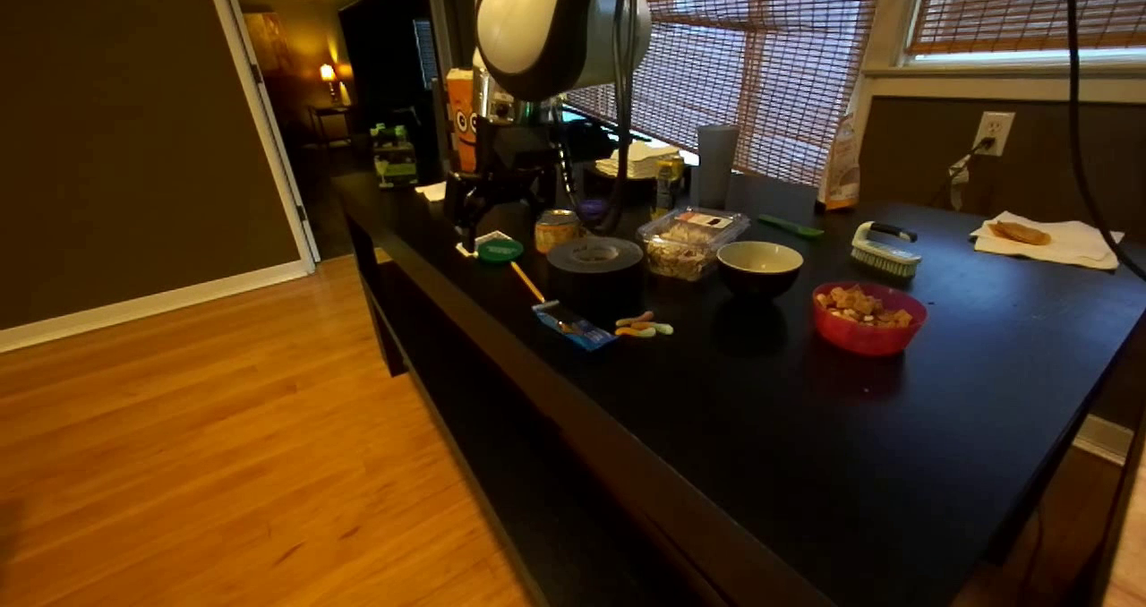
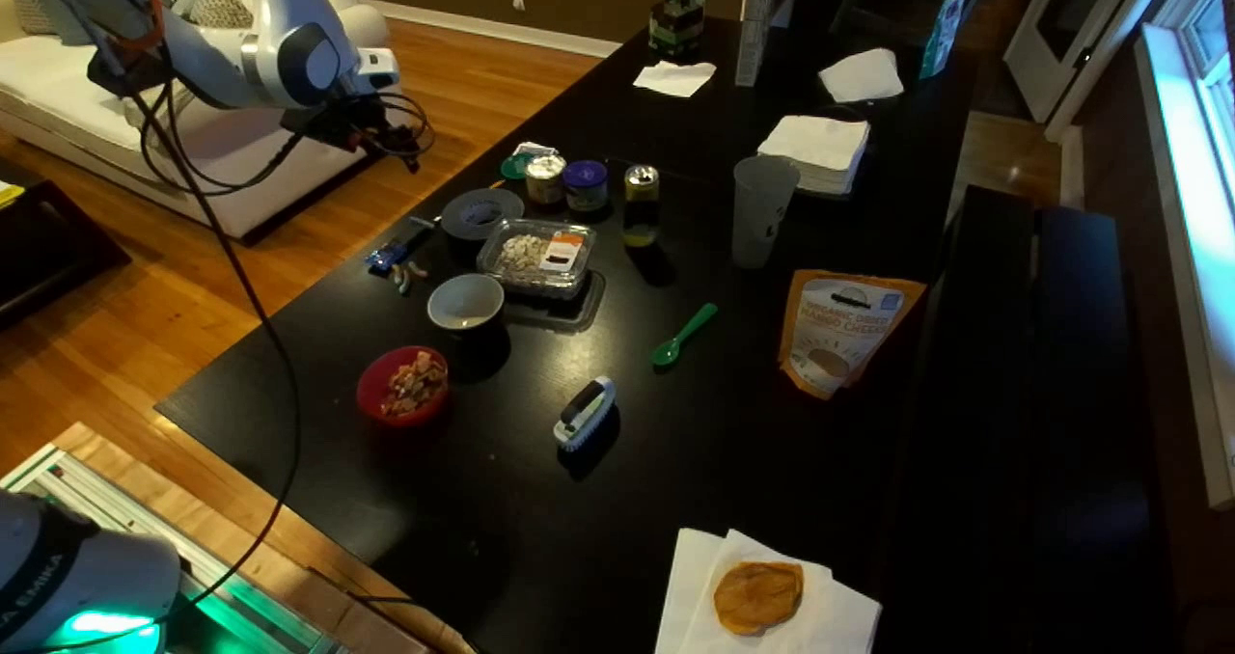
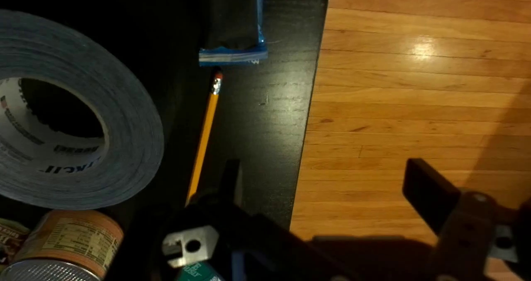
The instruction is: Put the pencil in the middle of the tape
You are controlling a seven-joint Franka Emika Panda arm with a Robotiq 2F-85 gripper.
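Note:
The yellow pencil (image 3: 204, 138) lies flat on the dark table, its eraser end just short of a blue-edged packet. Its lower end disappears behind a gripper finger in the wrist view; it also shows as a thin pencil (image 1: 527, 281) in an exterior view. Beside it sits the wide grey tape (image 3: 132, 127), flat, with a hollow centre; both exterior views show the tape (image 1: 595, 276) too. My gripper (image 3: 323, 173) is open with nothing between its fingers, above the table's edge. The pencil lies outside the jaws, left of the left finger in the wrist view.
The blue packet (image 1: 573, 325) and gummy worms (image 1: 643, 325) lie near the tape. A can (image 3: 68, 243), a green lid (image 1: 499, 250), a clear plastic box (image 2: 537, 257) and a pale-lined bowl (image 2: 466, 302) stand close around it. The table edge (image 3: 309, 119) drops to wooden floor.

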